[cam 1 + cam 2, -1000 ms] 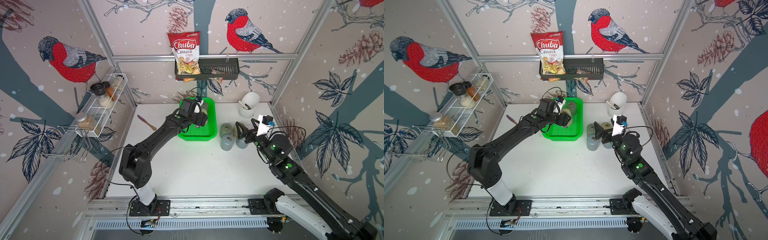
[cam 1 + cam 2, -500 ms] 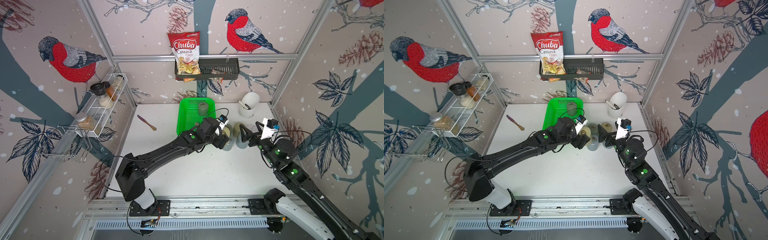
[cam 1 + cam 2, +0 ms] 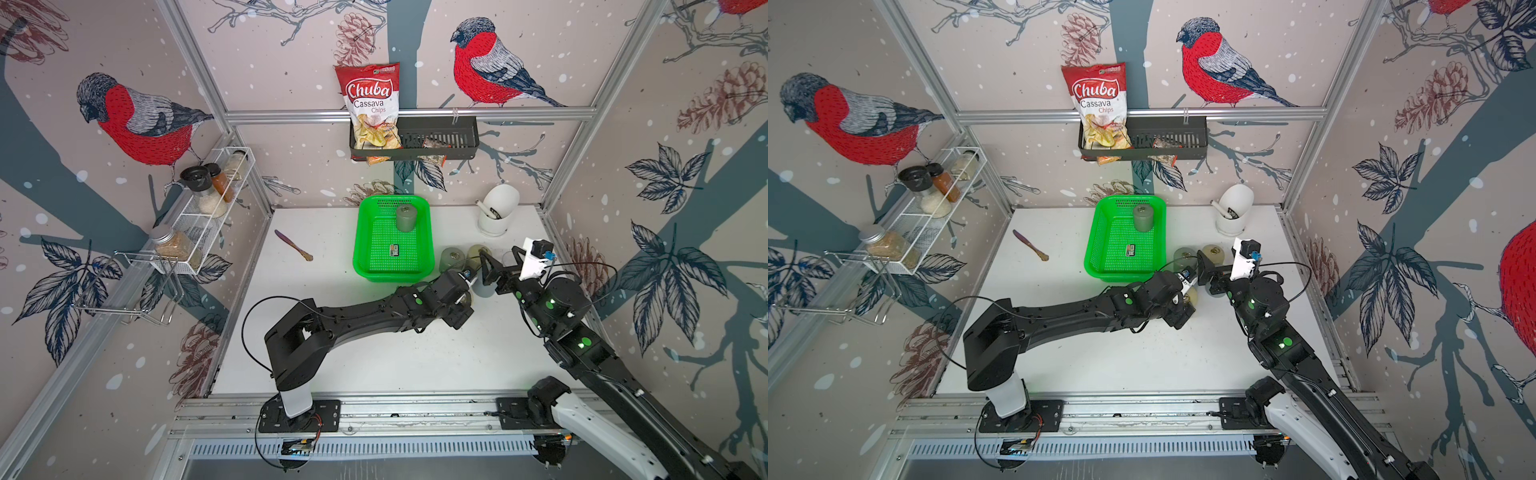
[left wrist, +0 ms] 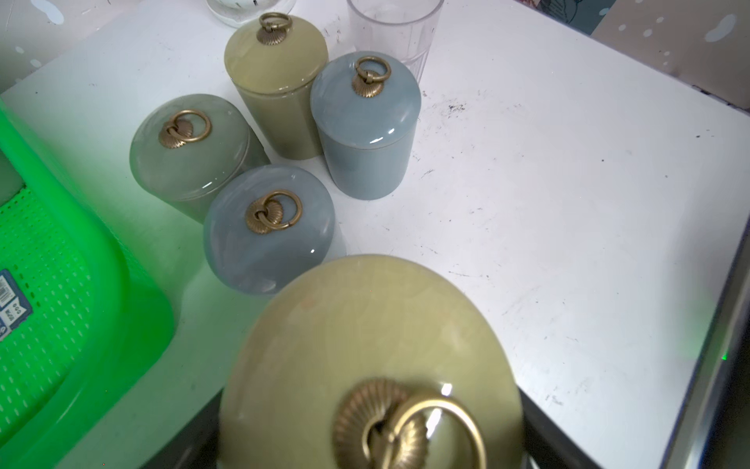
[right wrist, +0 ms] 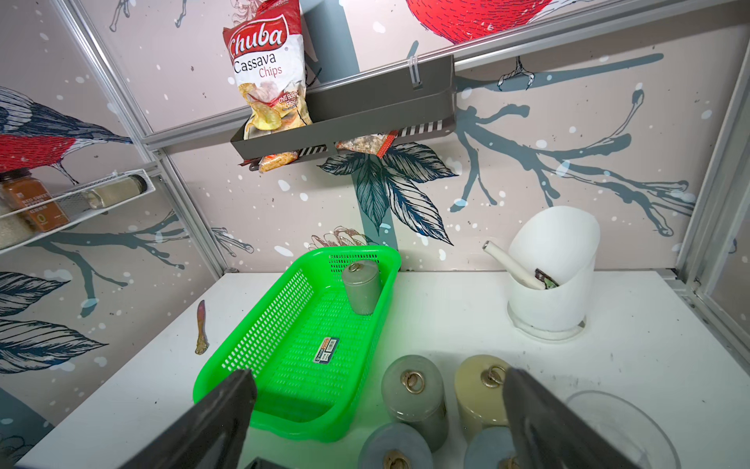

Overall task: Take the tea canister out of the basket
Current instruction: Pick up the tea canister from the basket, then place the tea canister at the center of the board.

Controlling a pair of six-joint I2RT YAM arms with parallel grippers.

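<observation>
BIRD-PAPERED TEST KITCHEN: The left gripper (image 3: 462,308), stretched across the white table (image 3: 374,357), has its jaws clamped on an olive tea canister (image 4: 373,345) outside the bright green basket (image 3: 390,275), near its front right corner. The glazed, round-shouldered jar has a domed lid topped by a ribbed brass knob and ring. A grey-green tea canister (image 3: 406,217) stands upright in the basket's far right corner, and a small dark sticker (image 3: 395,249) lies on the perforated plastic floor. Four matching glossy cylinders stand close together on the table beside the basket: a tall blue-grey canister (image 4: 365,130), a second blue-grey canister (image 4: 270,231), a sage canister (image 4: 188,150) and a second olive canister (image 4: 280,81), with a clear glass tumbler (image 4: 393,32) behind them. The right gripper (image 3: 500,266) hangs by this group, jaws wide apart and holding nothing. A white scoop-fronted holder (image 3: 496,216) contains a white-handled utensil (image 5: 511,264). The black slotted wall rack (image 3: 440,137) holds a red Chuba chips bag (image 3: 372,104) and smaller packets (image 3: 434,145). The white wire shelf (image 3: 216,216) carries spice jars (image 3: 208,195).
</observation>
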